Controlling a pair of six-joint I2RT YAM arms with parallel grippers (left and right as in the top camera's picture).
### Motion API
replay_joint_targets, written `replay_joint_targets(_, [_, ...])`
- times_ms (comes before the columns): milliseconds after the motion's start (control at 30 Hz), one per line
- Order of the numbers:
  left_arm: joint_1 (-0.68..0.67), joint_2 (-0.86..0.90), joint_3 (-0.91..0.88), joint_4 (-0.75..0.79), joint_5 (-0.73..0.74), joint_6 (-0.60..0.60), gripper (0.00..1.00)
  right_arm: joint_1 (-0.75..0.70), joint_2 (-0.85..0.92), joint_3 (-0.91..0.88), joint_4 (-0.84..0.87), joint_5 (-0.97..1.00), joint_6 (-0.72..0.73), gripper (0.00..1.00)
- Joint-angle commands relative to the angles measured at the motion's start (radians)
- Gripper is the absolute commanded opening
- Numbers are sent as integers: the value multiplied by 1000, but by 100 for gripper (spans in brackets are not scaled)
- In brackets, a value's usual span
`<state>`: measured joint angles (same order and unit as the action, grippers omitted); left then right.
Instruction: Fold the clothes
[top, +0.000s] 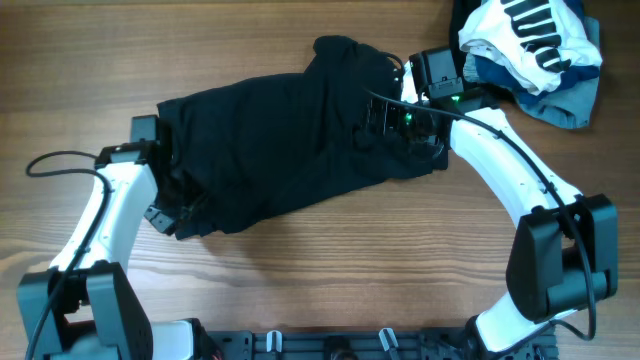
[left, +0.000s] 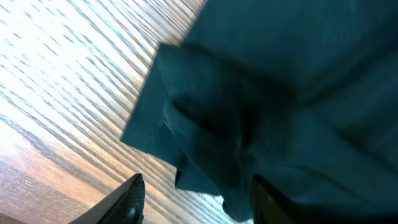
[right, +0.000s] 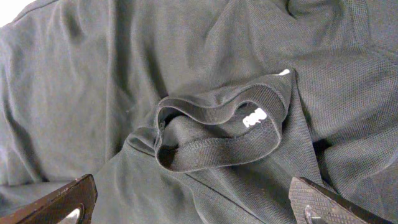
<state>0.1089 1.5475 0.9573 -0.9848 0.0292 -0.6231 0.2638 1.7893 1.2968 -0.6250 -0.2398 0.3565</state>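
Observation:
The black garment lies spread and rumpled across the middle of the wooden table. My left gripper is at its near-left corner. In the left wrist view the left gripper is open, with a folded corner of the black garment reaching down between the fingers beside the right one. My right gripper hovers over the garment's right end. In the right wrist view the right gripper is wide open above the ribbed collar, which carries a small white logo.
A white garment with black stripes lies on a light blue garment at the back right corner, just beyond the right arm. A black cable loops beside the left arm. Bare wood shows in front.

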Motion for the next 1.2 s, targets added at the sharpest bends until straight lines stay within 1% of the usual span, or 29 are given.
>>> replay_joint_targets(0, [82, 7, -6, 34, 4, -40, 59, 4, -13, 15, -1, -16, -16, 99])
replay_joint_targets(133, [115, 7, -8, 82, 13, -40, 60, 4, -13, 15, -1, -16, -17, 100])
replay_joint_targets(333, [115, 49, -10, 96, 27, -40, 56, 4, -13, 15, -2, -16, -17, 99])
replay_joint_targets(367, [115, 66, -10, 98, 32, -40, 54, 4, -13, 15, -1, -15, -17, 99])
replay_joint_targets(467, [115, 121, -10, 119, 81, -40, 45, 4, -13, 15, -1, -14, -16, 100])
replay_joint_targets(567, [115, 130, -10, 133, 92, -40, 35, 4, -13, 15, -1, -7, -17, 100])
replay_joint_targets(600, [115, 130, -10, 137, 92, -40, 30, 4, -13, 15, -1, -8, -17, 99])
replay_joint_targets(700, [115, 130, -9, 152, 90, -40, 6, 4, -13, 15, 0, -8, -17, 100])
replay_joint_targets(733, [115, 130, -9, 161, 90, -40, 4, 4, -13, 15, 0, -7, -17, 100])
replay_joint_targets(833, [115, 129, 20, 165, 90, -35, 4, 4, -13, 15, 0, -7, -17, 100])
replay_joint_targets(867, [115, 128, 53, 146, 90, -29, 4, 4, -13, 15, 0, -7, -17, 99])
replay_joint_targets(967, [115, 126, 183, 53, 76, 44, 4, 4, -13, 15, 0, -7, -16, 99])
replay_joint_targets(1033, [115, 126, 254, -3, 44, 47, 4, 4, -13, 15, 1, -7, -16, 99])
replay_joint_targets(1067, [115, 126, 269, -7, 45, 67, 4, 4, -13, 15, 2, -7, -17, 99])
replay_joint_targets(1167, [115, 127, 272, 9, 21, 70, 4, 4, -13, 15, 3, -3, -16, 100])
